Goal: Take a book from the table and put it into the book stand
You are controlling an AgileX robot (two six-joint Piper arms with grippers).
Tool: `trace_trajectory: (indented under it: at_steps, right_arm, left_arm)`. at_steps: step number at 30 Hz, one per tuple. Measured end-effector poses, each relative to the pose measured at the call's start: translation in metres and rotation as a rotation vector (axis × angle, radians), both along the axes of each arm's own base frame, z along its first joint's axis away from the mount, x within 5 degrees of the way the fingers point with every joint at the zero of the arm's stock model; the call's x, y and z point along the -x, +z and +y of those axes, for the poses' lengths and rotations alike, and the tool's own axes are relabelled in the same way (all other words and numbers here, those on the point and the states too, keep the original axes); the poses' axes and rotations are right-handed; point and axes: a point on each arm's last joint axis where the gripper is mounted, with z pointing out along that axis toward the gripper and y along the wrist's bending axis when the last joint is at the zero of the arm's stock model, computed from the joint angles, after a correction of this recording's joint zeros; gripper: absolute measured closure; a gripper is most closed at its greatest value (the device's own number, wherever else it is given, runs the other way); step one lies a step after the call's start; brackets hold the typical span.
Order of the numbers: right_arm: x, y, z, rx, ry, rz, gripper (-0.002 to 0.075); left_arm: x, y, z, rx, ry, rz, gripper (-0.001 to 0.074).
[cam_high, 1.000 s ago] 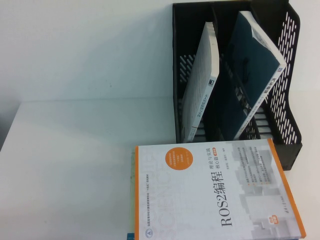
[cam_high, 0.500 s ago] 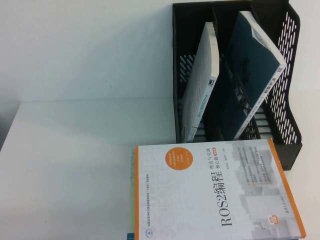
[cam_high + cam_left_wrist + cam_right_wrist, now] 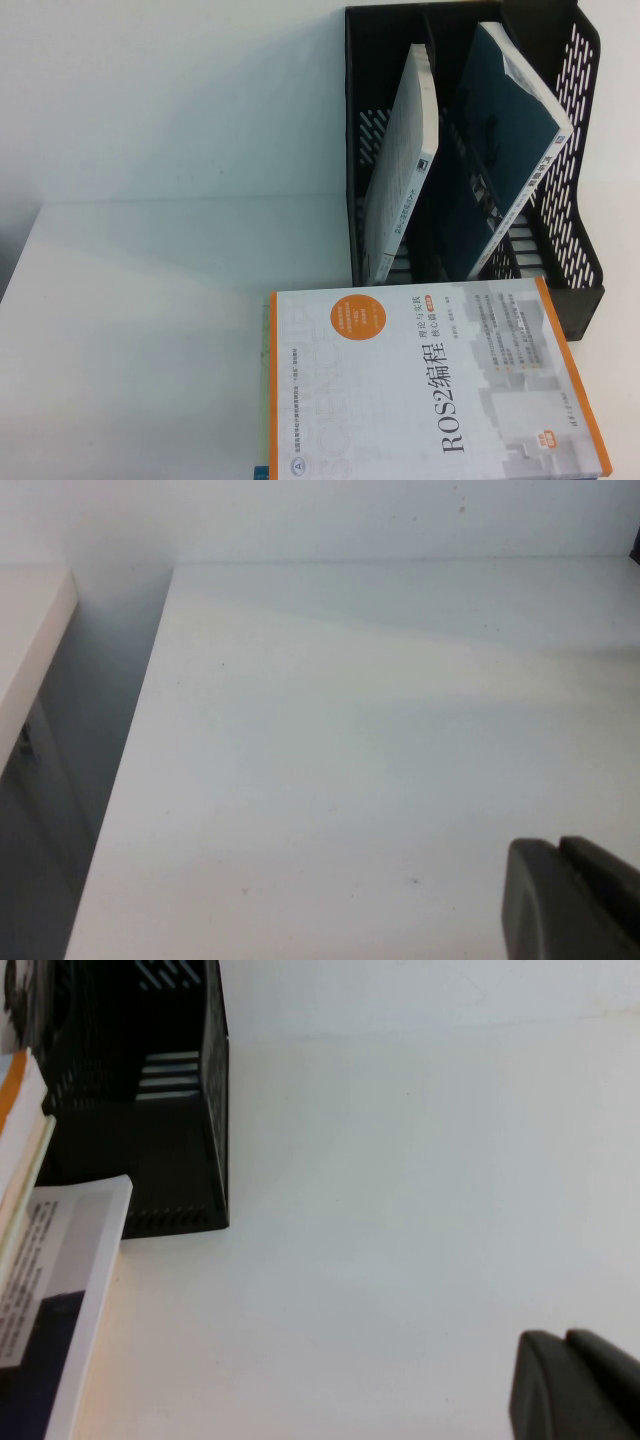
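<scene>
A white book with orange trim (image 3: 440, 385) lies flat at the table's front, on top of a small pile. The black book stand (image 3: 585, 270) stands behind it at the back right. A white book (image 3: 405, 170) leans in its left compartment and a dark teal book (image 3: 500, 150) in the middle one. Neither gripper shows in the high view. My left gripper (image 3: 560, 852) is shut and empty over bare table. My right gripper (image 3: 566, 1340) is shut and empty over bare table, to the side of the stand's front corner (image 3: 215, 1110) and the pile's edge (image 3: 60, 1300).
The table's left edge (image 3: 150, 740) drops to a gap beside another pale surface (image 3: 30, 630). A white wall rises behind the table. Bare tabletop (image 3: 150, 300) lies left of the books and the stand.
</scene>
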Motion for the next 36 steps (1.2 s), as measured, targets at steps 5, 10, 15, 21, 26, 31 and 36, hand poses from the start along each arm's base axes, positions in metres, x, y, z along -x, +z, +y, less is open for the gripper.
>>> trace_trajectory:
  at_steps: [5,10,15,21,26,31,36]
  right_arm:
    - [0.0,0.0,0.0,0.004,0.0,0.0,0.0717]
    - [0.0,0.0,0.0,0.006,0.0,0.0,0.0717]
    - [0.0,0.0,0.0,0.006,0.0,0.0,0.0717]
    - [-0.001,0.003,0.0,0.01,0.004,-0.043,0.0717]
    - [-0.004,0.01,0.001,0.016,0.013,-0.131,0.0717]
    - [-0.004,0.014,0.001,0.019,0.018,-0.176,0.0717]
    - [-0.005,0.017,0.001,0.02,0.021,-0.211,0.0717]
  left_arm:
    - [0.0,0.0,0.0,0.0,0.0,0.0,0.0738]
    - [-0.001,0.002,0.0,0.004,0.004,-0.038,0.0738]
    - [-0.002,0.007,0.0,0.055,0.009,-0.094,0.0738]
    - [-0.003,0.01,0.0,0.075,0.012,-0.124,0.0738]
    - [-0.003,0.01,0.0,0.08,0.013,-0.127,0.0738]
    - [-0.003,0.011,-0.001,0.086,0.013,-0.127,0.0738]
    - [-0.003,0.013,0.0,0.089,0.016,-0.153,0.0738]
